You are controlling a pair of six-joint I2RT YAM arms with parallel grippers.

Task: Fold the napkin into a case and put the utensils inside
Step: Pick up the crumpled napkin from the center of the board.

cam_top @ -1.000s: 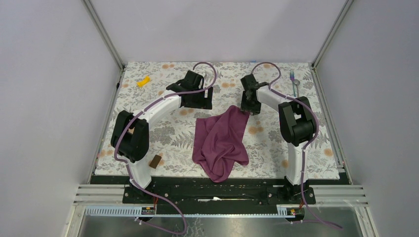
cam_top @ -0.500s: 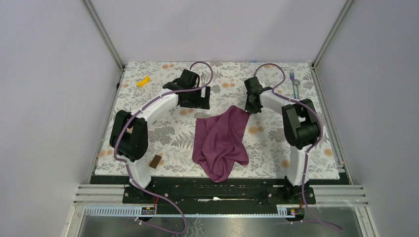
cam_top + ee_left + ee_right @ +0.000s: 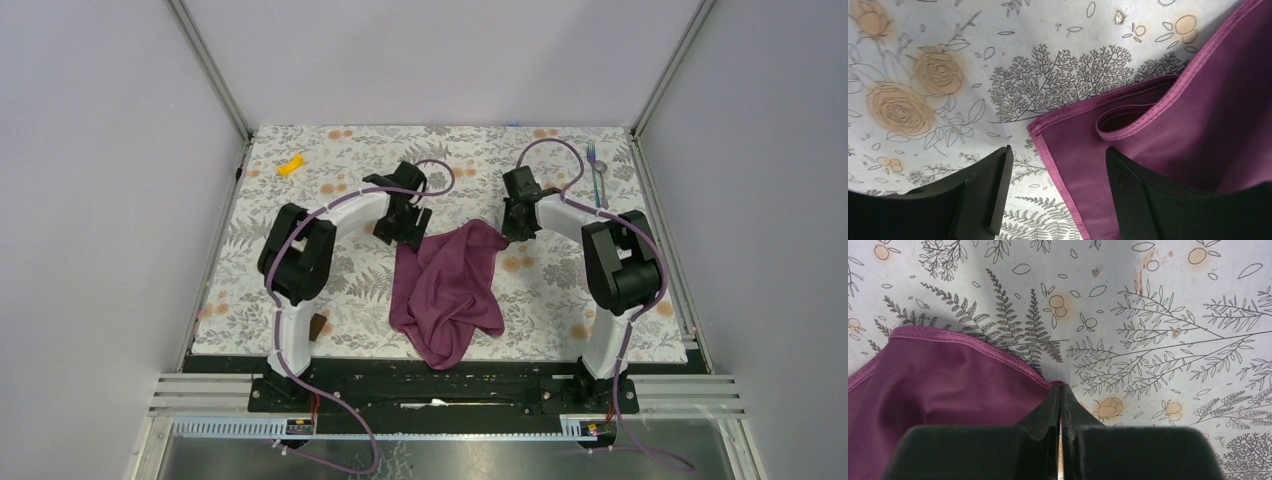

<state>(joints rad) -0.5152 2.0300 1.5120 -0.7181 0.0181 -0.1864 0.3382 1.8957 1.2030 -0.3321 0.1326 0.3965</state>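
Far L on the floral table cover (image 3: 245, 230) sits a small yellow piece (image 3: 290, 166). The L gripper (image 3: 1058, 152) hangs w/ fingers wide apart astride the far-L corner hem of the crumpled plum-magenta cloth napkin (image 3: 450, 285), which lies mid-table betw. the arms. The R gripper (image 3: 1061, 390) has its fingers pinched tight on the napkin's far-R corner; the thin silvery fork and spoon (image 3: 595, 170) w/ bluish-purple handles lie side by side at the far-R edge, well apart from the cloth.
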